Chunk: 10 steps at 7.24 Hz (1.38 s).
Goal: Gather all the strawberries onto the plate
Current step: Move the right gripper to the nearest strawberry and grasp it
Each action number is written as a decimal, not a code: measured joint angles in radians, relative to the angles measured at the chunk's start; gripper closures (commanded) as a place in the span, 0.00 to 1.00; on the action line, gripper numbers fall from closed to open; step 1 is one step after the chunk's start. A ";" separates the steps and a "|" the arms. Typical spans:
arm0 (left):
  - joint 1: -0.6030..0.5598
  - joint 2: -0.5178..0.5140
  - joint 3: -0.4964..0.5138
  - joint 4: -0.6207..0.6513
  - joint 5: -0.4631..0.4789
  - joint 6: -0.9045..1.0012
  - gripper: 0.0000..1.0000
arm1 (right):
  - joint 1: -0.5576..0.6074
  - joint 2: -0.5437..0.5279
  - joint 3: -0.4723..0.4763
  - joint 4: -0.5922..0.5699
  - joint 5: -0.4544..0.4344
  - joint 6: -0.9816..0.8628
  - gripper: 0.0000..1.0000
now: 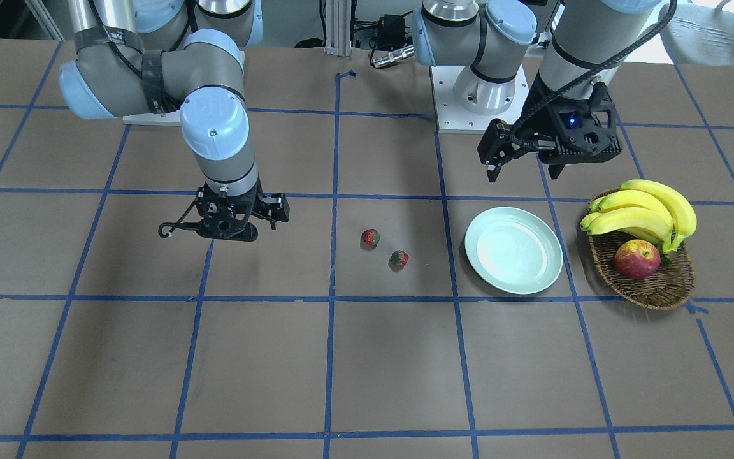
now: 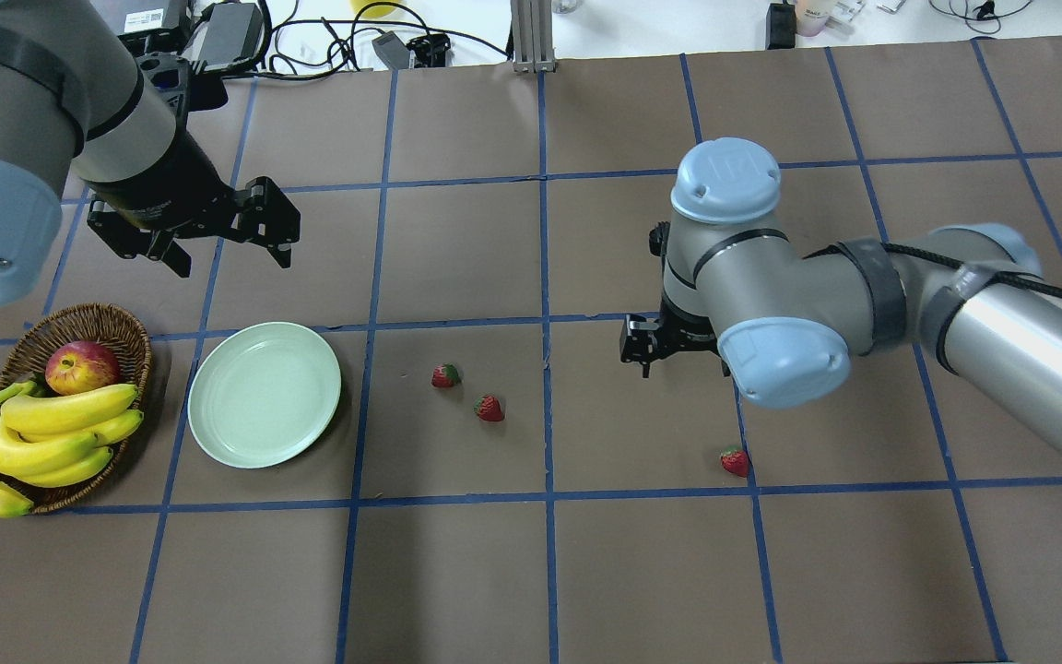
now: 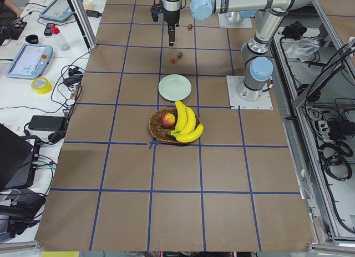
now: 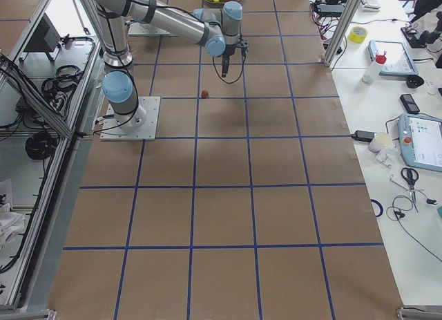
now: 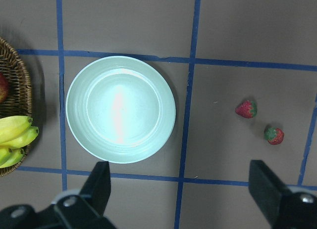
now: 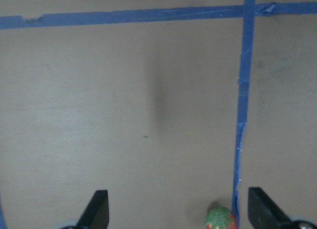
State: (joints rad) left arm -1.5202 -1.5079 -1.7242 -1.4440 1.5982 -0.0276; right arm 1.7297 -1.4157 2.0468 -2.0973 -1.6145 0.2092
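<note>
**Strawberries (image 1: 370, 237) on the bench (image 1: 367, 370), all outside the plate (image 1: 513, 252).**

Front-facing view: two strawberries lie close together, well in from the operator-side edge. The plate sits beside them toward the bench's left end, and beyond it is a basket (image 1: 654, 290) with bananas (image 1: 647, 213) and an apple (image 1: 636, 259). The left fingers (image 1: 493, 164) hang high near the plate, spread wide and holding nothing. Overhead view: a third strawberry (image 2: 735, 461) lies well apart toward the right end, nearer the robot-side edge, just beside a tape line (image 2: 761, 553). Left wrist view: the plate and the pair show beyond the wide-set fingers. Right wrist view: the right fingers (image 6: 99, 211) stand wide and grip nothing. The third strawberry shows between them at the lower margin.
</note>
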 measured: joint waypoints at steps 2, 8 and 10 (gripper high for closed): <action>0.000 0.000 -0.001 0.001 0.002 0.000 0.00 | -0.048 -0.031 0.122 -0.069 -0.028 -0.051 0.01; 0.000 -0.001 -0.009 0.011 0.000 0.000 0.00 | -0.060 -0.053 0.319 -0.243 0.018 -0.060 0.84; 0.000 0.004 -0.009 0.021 -0.001 -0.002 0.00 | -0.060 -0.054 0.319 -0.248 0.012 -0.059 1.00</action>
State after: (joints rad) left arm -1.5199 -1.5044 -1.7332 -1.4228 1.5970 -0.0296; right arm 1.6700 -1.4695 2.3658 -2.3453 -1.6024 0.1507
